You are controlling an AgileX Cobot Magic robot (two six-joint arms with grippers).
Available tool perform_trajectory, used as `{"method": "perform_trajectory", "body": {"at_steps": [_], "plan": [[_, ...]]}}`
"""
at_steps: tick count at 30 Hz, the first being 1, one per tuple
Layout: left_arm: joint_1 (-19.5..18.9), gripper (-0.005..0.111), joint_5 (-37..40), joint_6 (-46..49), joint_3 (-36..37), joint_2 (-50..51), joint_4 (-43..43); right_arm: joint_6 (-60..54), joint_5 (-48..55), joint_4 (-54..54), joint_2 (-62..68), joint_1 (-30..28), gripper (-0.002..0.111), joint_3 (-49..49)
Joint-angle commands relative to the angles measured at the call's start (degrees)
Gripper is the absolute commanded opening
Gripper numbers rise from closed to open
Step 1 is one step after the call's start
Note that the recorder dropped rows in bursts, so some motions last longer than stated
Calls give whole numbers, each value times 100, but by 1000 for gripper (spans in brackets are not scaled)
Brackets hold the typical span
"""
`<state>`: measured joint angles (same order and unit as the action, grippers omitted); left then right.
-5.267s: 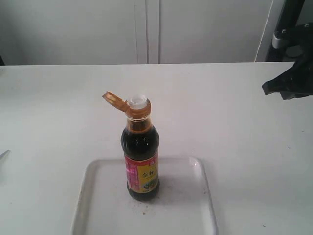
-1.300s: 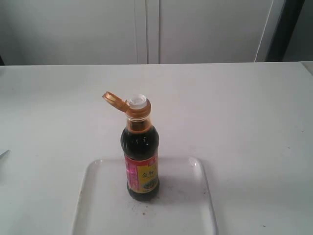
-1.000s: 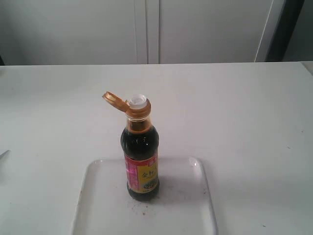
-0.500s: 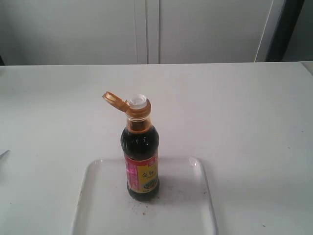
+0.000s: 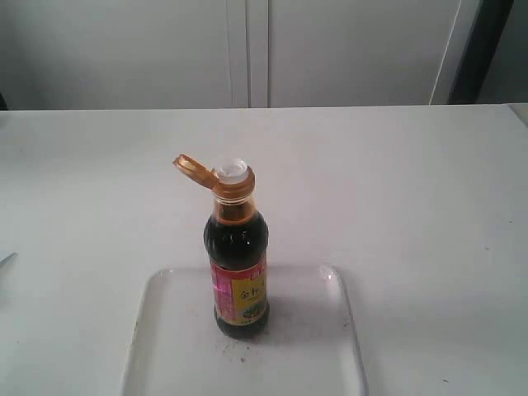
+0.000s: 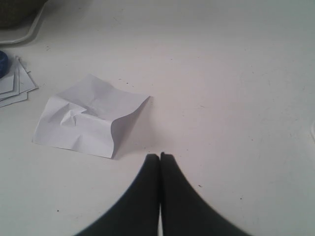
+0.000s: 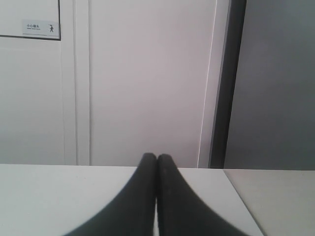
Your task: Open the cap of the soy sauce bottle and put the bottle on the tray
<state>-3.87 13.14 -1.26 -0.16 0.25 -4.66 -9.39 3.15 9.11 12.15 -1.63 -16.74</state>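
Note:
The soy sauce bottle (image 5: 238, 272) stands upright on the white tray (image 5: 313, 355) near the table's front edge in the exterior view. Its amber cap (image 5: 193, 170) is flipped open to the left, and the white pour spout (image 5: 233, 171) is bare. Neither arm shows in the exterior view. In the left wrist view my left gripper (image 6: 160, 156) is shut with nothing in it, over bare table. In the right wrist view my right gripper (image 7: 157, 158) is shut and empty, pointing at the wall beyond the table.
A crumpled sheet of white paper (image 6: 88, 116) lies on the table close to the left gripper. A stack of papers with a blue object (image 6: 10, 81) sits further off. The table's right edge (image 7: 241, 201) runs beside the right gripper.
The right arm, at the exterior view's right edge 5.3 s ago, has left that view. Bottle, cap and tray have stayed put.

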Motion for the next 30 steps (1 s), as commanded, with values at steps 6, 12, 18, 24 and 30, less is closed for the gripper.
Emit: {"method": "perform_trajectory", "body": {"at_steps": [6, 12, 18, 24, 30], "plan": [[-12, 0, -30, 3, 16, -25, -46, 12, -25, 10, -22, -16, 0, 27], [-12, 0, -30, 3, 16, -25, -46, 25, -25, 10, -22, -16, 0, 27], [-12, 0, -30, 3, 16, -25, -46, 25, -37, 10, -22, -16, 0, 27], [-12, 0, -30, 3, 16, -25, -46, 80, 42, -2, -22, -16, 0, 27], [-12, 0, -30, 3, 16, -25, -46, 361, 361, -402, -113, -16, 0, 27]]}}
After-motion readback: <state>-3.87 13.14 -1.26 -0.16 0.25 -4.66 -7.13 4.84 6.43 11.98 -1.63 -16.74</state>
